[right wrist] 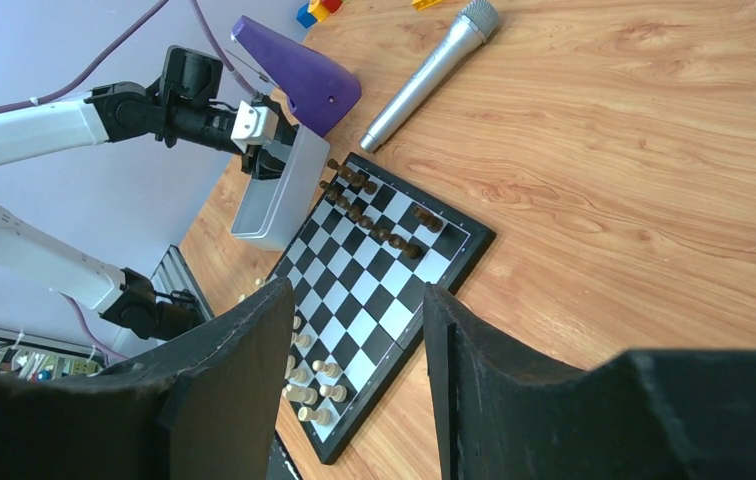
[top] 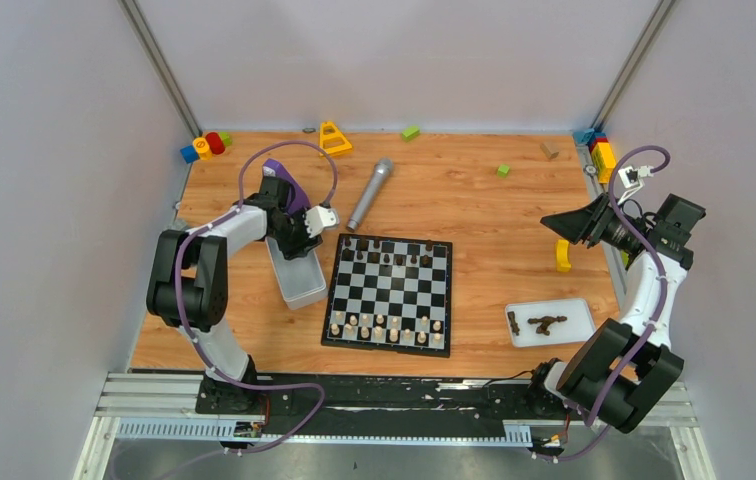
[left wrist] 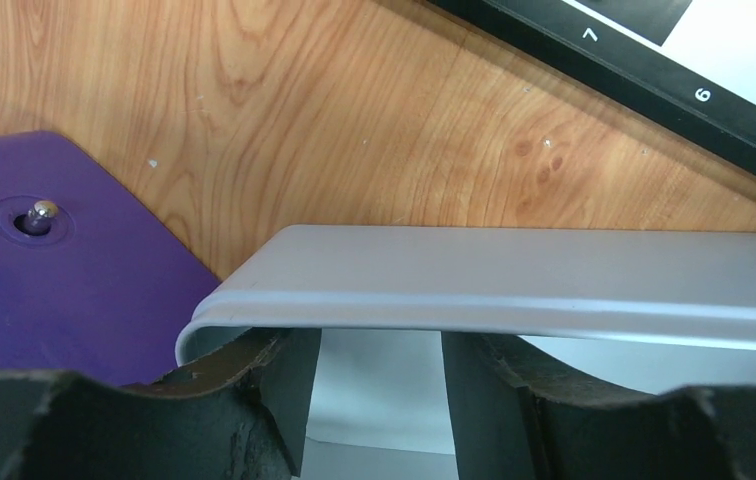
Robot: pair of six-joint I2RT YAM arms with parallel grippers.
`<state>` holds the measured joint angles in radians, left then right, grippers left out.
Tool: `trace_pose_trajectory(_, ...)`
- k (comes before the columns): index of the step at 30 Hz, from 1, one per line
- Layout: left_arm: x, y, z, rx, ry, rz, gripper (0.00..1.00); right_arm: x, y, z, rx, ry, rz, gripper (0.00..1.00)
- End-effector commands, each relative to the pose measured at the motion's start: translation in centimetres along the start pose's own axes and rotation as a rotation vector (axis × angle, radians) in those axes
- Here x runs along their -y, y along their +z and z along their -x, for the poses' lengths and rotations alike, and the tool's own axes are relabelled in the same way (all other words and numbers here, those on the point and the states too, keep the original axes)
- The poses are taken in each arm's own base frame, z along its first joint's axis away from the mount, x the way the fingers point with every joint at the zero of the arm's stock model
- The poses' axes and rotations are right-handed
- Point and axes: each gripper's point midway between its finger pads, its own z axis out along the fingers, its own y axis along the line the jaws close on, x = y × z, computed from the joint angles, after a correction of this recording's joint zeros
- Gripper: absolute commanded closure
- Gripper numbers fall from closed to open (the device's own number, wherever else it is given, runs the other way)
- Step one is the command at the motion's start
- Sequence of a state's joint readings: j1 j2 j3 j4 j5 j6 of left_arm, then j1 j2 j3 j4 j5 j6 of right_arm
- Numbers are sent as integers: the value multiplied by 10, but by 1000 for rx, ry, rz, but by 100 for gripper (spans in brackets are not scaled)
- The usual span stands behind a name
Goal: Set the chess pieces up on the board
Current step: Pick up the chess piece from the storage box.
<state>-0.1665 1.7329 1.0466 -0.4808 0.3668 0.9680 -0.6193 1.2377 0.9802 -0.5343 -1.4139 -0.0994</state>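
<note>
Finishing dark rows, probably, with left gripper (top: 304, 240) spread over bin (top: 304, 298) left of chessboard (top: 388, 292), right gripper (top: 562, 225) spread and empty right of it. Next: closing left gripper at bin.

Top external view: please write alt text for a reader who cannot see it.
A chessboard lies mid-table with dark pieces on far rows and light pieces on near rows. The left gripper is over a white bin beside it; a right-hand tray holds loose pieces.
</note>
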Motion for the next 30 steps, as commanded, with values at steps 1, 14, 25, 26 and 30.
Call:
trace_pose_trajectory(1, -9, -1, 13, 47, 48, -3, 48, 0, 1, 1, 0, -32, 16, 49)
trace_pose_trajectory(14, -4, 4, 0, -18, 8, -42, 85, -1, 1, 1, 0, -32, 18, 49)
trace_pose_trajectory(25, -10, -48, 15, 2, -16, 95, 100, -10, 0, 3, 3, -47, 23, 49)
trace_pose_trajectory(26, -11, -59, 21, 17, -23, 124, 100, -13, 1, 3, 1, -54, 24, 49)
trace_pose_trajectory(30, -7, -94, 43, 83, -59, 158, 100, -23, 7, 1, -16, -87, 35, 49)
